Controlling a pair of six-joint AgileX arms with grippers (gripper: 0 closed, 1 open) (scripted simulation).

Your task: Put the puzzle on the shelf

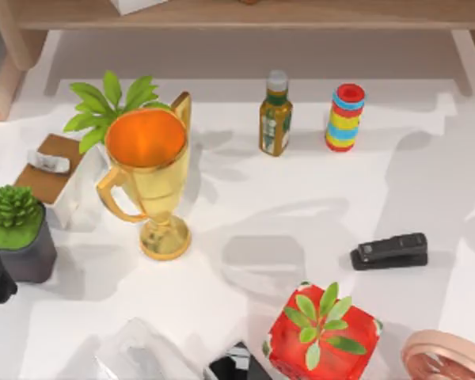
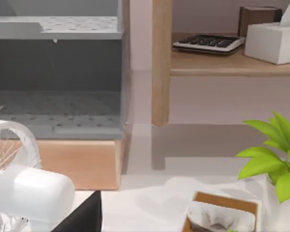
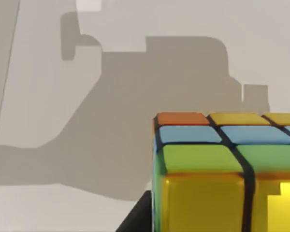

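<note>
The shelf [image 1: 245, 14] runs along the table's [image 1: 245, 214] far edge. The puzzle [image 3: 222, 169] sits close before the right wrist camera, over pale surface; whether the right end effector grips it, I cannot tell. The ring stack [image 1: 346, 117] stands near the far edge.

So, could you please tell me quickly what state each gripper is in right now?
Left gripper: cannot be told.
Right gripper: cannot be told; the multicoloured tiled cube puzzle sits close in its wrist view.
</note>
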